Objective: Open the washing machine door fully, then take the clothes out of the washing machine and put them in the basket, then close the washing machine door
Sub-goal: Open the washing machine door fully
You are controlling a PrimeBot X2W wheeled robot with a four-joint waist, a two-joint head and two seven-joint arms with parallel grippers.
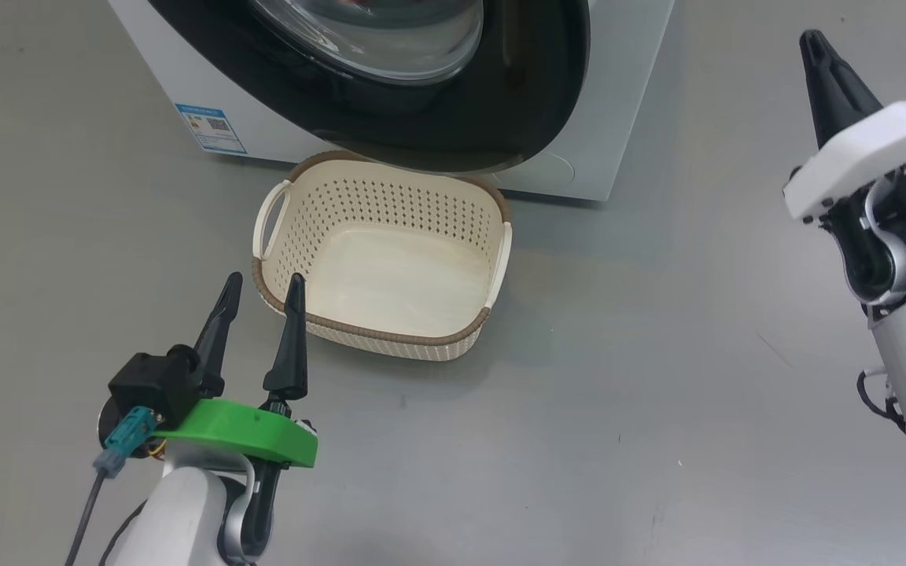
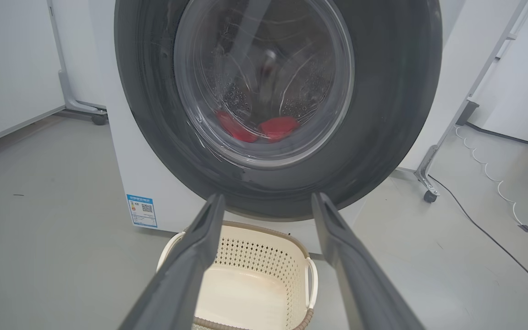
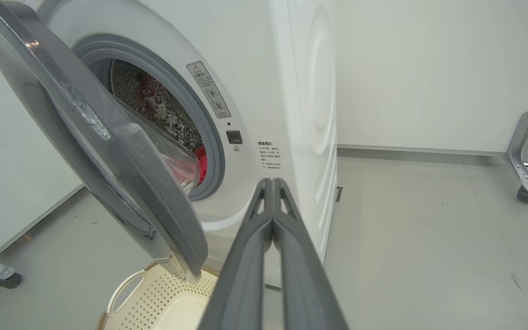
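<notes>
The white washing machine (image 1: 630, 86) stands ahead, and its black-ringed door (image 1: 532, 102) is partly swung open. From the right wrist the door (image 3: 122, 156) hangs ajar off the grey-rimmed mouth. Red clothes (image 2: 277, 127) lie in the drum behind the door glass (image 2: 264, 82), and a bit of red clothes (image 3: 203, 161) shows at the mouth. An empty cream basket (image 1: 390, 206) sits on the floor under the door. My left gripper (image 1: 265, 277) is open beside the basket's near-left corner, holding nothing. Out to the right of the machine, my right gripper (image 1: 812, 38) is raised and shut, empty.
A blue sticker (image 1: 211, 128) marks the machine's lower left front. Wheeled frame legs with casters (image 2: 429, 195) stand right of the machine, and a cable (image 2: 488, 231) runs across the grey floor there. White wall panels close in behind and to the left.
</notes>
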